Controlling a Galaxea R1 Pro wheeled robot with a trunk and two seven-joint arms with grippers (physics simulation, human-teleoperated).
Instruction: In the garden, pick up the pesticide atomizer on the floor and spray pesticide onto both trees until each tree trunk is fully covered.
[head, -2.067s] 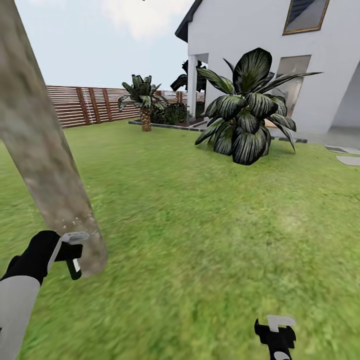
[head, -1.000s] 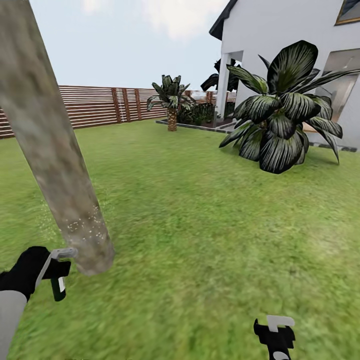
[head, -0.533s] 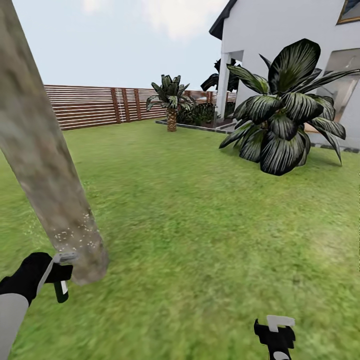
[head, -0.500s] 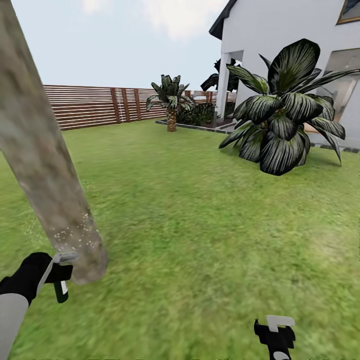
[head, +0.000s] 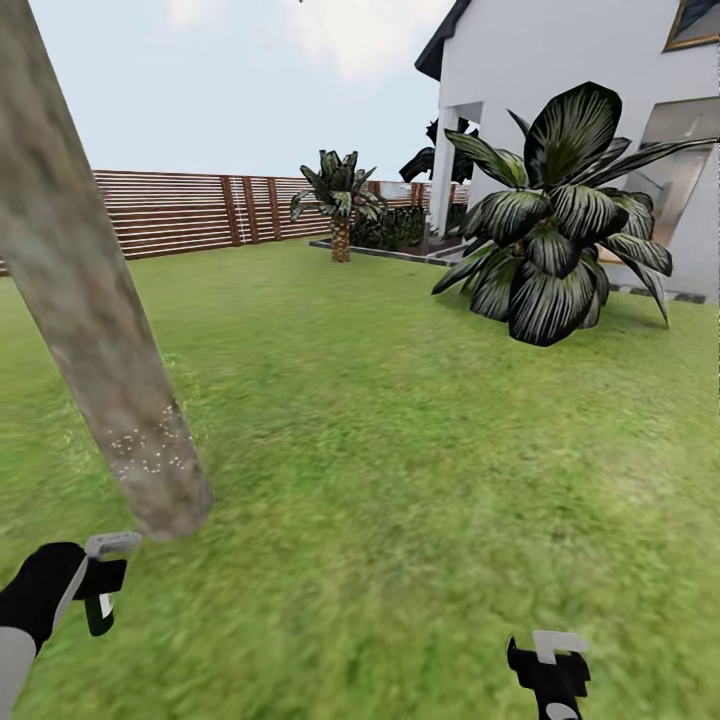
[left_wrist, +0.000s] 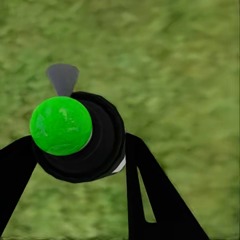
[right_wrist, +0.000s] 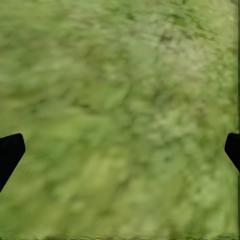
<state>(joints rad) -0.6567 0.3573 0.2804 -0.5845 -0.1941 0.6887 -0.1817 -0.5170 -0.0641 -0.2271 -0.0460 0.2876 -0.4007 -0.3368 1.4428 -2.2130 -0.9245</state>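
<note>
A white house fills the upper right; before it stands a broad-leaved dark plant, and a short palm at upper centre.

Lawn is wide open ahead and right. Only blocker is the leaning trunk just past the left gripper; big plant sits well away.

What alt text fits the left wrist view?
The pesticide atomizer, black with a bright green round cap and a grey nozzle, sits clamped between the left gripper's two black fingers, seen end-on above blurred green lawn.
</note>
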